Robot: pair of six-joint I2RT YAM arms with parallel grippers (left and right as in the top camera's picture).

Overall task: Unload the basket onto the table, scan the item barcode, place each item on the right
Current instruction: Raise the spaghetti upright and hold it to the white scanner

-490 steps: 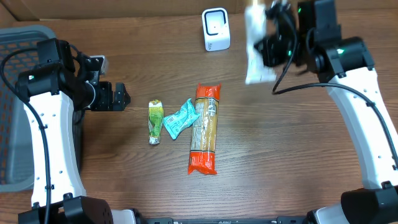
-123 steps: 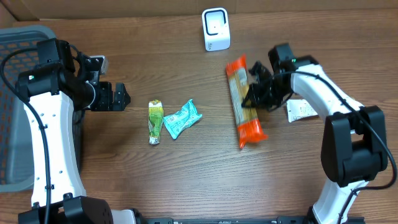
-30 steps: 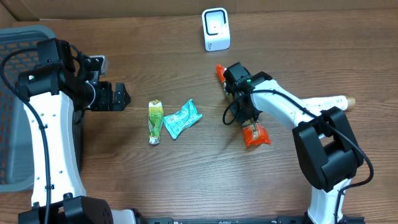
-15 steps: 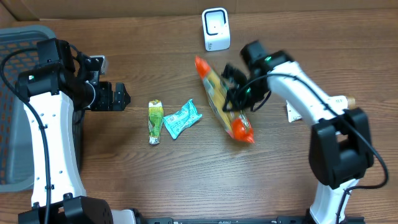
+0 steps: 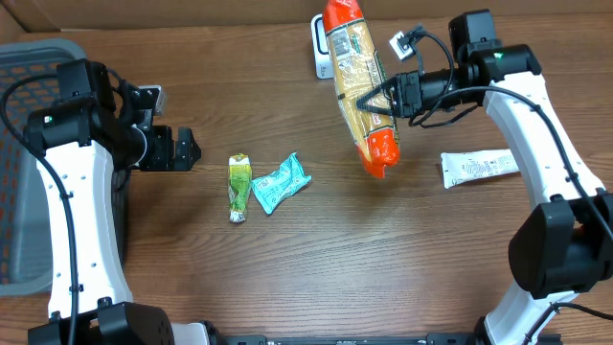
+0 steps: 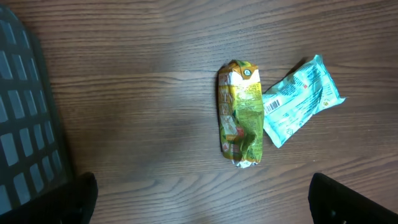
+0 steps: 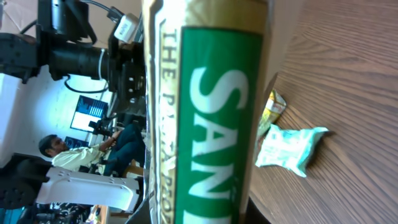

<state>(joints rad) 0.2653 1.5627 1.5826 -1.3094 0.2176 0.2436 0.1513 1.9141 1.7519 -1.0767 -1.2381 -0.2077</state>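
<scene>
The pasta pack (image 5: 356, 67) hangs in the air in front of the scanner (image 5: 318, 50), pinched about midway along by my right gripper (image 5: 375, 99). From overhead the pack tilts, one orange end up past the scanner's top and the other orange end pointing down toward the table (image 5: 316, 259). It hides the scanner's right part. My right wrist camera is filled by the pack (image 7: 205, 112), its green label with large white letters running up the frame.

Nearer to me than the scanner and off to its left, a green packet (image 5: 238, 187) and a teal packet (image 5: 280, 182) lie on the table side by side, touching or nearly so. The teal one shows a barcode in my left wrist view. To the scanner's right, nearer to me, a white tube (image 5: 479, 168) lies flat under my right arm.

My left gripper (image 5: 182, 149) hovers far left of the scanner with its fingers (image 6: 74, 199) spread wide and nothing between them, looking down on the green packet (image 6: 240, 112) and the teal packet (image 6: 298, 99). A grey basket (image 5: 24, 96) sits at the table's left edge, farther left again.
</scene>
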